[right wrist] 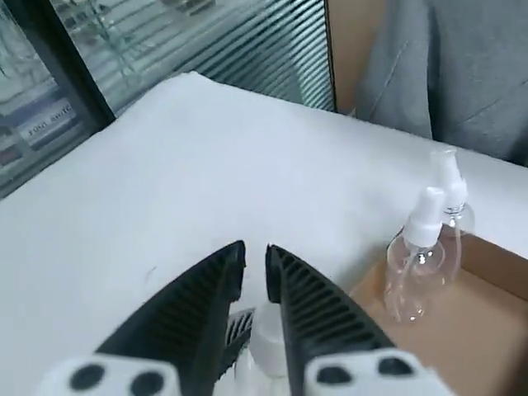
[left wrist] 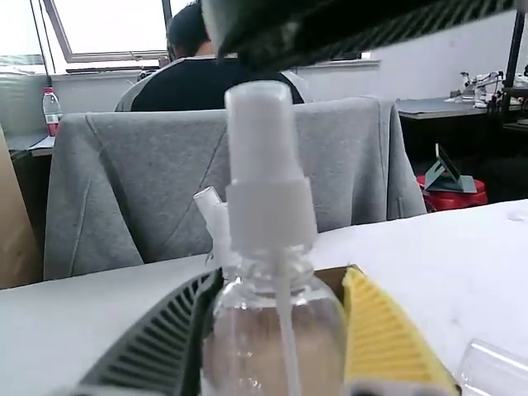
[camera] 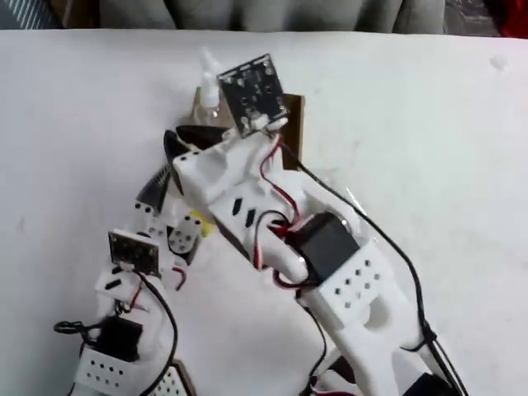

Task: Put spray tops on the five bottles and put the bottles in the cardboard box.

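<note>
My left gripper [left wrist: 280, 280] is shut on a clear bottle [left wrist: 272, 338], one black finger and one yellow finger against its shoulders. A white spray top [left wrist: 268, 181] sits on that bottle's neck. My right gripper [right wrist: 256, 252] hangs just above this top with its black fingers nearly together and nothing clamped at their tips; the white top [right wrist: 268, 342] shows below them. In the high view the right gripper [camera: 173, 142] lies over the left gripper [camera: 175, 206]. Two capped bottles [right wrist: 417, 272] [right wrist: 452, 206] stand in the cardboard box [right wrist: 487, 272].
The box [camera: 293, 115] is mostly under my right arm, with one capped bottle [camera: 208, 87] showing at its far left corner. A clear plastic item [left wrist: 495, 363] lies on the white table beside the left gripper. A grey-covered chair [left wrist: 124, 190] stands past the table's far edge.
</note>
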Controlling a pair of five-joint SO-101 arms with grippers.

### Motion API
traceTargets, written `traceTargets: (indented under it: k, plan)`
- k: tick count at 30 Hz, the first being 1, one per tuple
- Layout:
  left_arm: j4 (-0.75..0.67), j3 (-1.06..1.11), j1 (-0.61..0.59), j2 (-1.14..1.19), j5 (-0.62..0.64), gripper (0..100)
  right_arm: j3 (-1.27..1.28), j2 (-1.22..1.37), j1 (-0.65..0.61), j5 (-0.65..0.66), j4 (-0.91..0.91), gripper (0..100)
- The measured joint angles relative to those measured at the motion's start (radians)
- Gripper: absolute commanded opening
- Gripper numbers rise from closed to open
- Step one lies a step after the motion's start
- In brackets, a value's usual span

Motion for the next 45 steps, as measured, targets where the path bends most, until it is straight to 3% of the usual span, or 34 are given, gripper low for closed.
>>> traceTargets:
  k: [5,11,18,23,27,29,34,39,45]
  plan:
    - [0.000,0.000,0.000,0.000,0.000,2,0.000,-0.075,0.003,0.000,0.015,1.6]
    - [0.000,0.000,0.000,0.000,0.000,2,0.000,-0.175,0.066,0.000,0.170,1.6]
    - [0.000,0.000,0.000,0.000,0.000,2,0.000,-0.258,0.273,0.008,0.451,1.7]
    - [0.000,0.000,0.000,0.000,0.000,2,0.081,-0.305,0.514,0.238,0.583,1.7]
    - [0.003,0.000,0.000,0.000,0.000,2,0.258,-0.345,0.738,0.511,0.568,1.7]
    - [0.012,0.000,0.000,0.000,0.000,2,0.370,-0.371,0.830,0.575,0.519,1.6]
    - [0.012,0.000,0.000,0.000,0.000,2,0.709,-0.488,0.927,0.606,0.367,1.6]
    - [0.017,0.000,0.000,0.000,0.000,2,1.022,-0.663,0.936,0.611,0.212,1.7]
    - [0.043,0.000,0.000,0.000,0.000,2,1.162,-0.793,0.988,0.605,0.155,1.6]
